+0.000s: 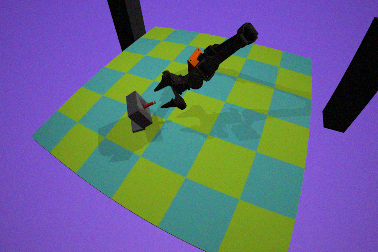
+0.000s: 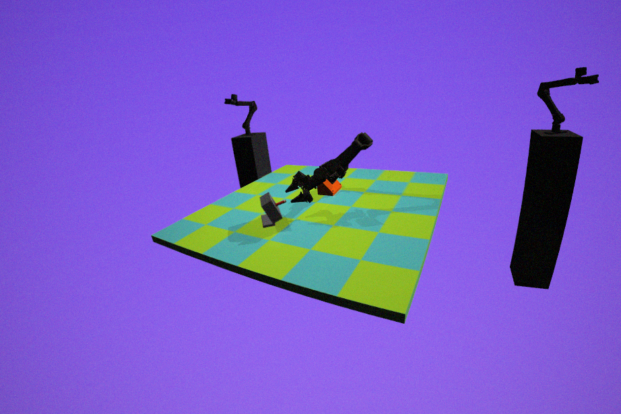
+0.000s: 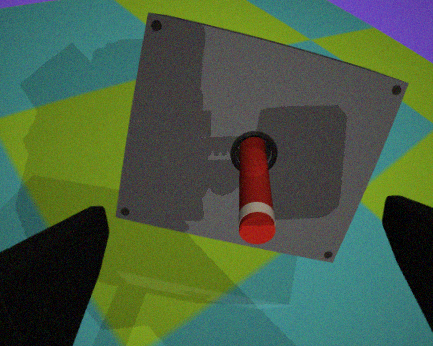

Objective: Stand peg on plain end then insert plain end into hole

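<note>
A red peg [image 1: 148, 104] [image 2: 280, 203] [image 3: 254, 180] stands out of the hole in the grey sloped panel [image 1: 141, 118] [image 2: 271, 207] [image 3: 171, 125]. Its plain end is inside the hole and hidden; its white-banded end points outward, towards the gripper. How deep the plain end sits cannot be seen. My gripper [image 1: 157, 99] [image 2: 288, 196] [image 3: 245, 215] is wide open and empty. Its fingertips are back from the panel, just beyond the banded end, and in the wrist view one finger shows on each side, well apart from the peg.
An orange block [image 1: 194, 57] [image 2: 330, 187] is behind and beside the arm. Dark pillars [image 1: 126, 17] [image 2: 545, 209] with small arms on them stand beyond the edges of the checkered table [image 1: 213, 154] [image 2: 345, 241].
</note>
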Controlling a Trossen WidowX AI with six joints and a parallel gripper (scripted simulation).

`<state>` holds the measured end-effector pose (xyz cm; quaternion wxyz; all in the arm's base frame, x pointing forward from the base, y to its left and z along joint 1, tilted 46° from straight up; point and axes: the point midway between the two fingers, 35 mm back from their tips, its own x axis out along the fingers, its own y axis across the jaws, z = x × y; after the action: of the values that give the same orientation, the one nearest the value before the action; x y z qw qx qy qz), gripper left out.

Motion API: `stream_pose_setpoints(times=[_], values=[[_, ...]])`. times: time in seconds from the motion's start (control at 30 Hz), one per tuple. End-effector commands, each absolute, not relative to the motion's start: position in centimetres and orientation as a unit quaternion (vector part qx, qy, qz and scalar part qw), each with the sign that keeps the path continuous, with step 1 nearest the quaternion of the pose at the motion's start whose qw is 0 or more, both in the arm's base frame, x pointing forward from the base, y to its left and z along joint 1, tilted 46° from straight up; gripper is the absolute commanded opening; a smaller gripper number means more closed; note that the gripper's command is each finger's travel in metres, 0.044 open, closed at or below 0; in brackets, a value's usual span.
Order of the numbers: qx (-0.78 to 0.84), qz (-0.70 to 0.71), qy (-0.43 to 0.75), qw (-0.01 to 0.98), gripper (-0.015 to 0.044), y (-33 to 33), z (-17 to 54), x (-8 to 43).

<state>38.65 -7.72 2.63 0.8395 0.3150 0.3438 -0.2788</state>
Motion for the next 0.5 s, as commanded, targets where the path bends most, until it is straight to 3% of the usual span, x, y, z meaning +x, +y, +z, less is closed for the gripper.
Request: stream_pose_setpoints(times=[0.0,0.47], values=[[0.315,-0.281,0.344,0.839,0.044,-7.6,2.9,38.3],[0.315,-0.281,0.344,0.839,0.044,-7.2,4.1,37.5]])
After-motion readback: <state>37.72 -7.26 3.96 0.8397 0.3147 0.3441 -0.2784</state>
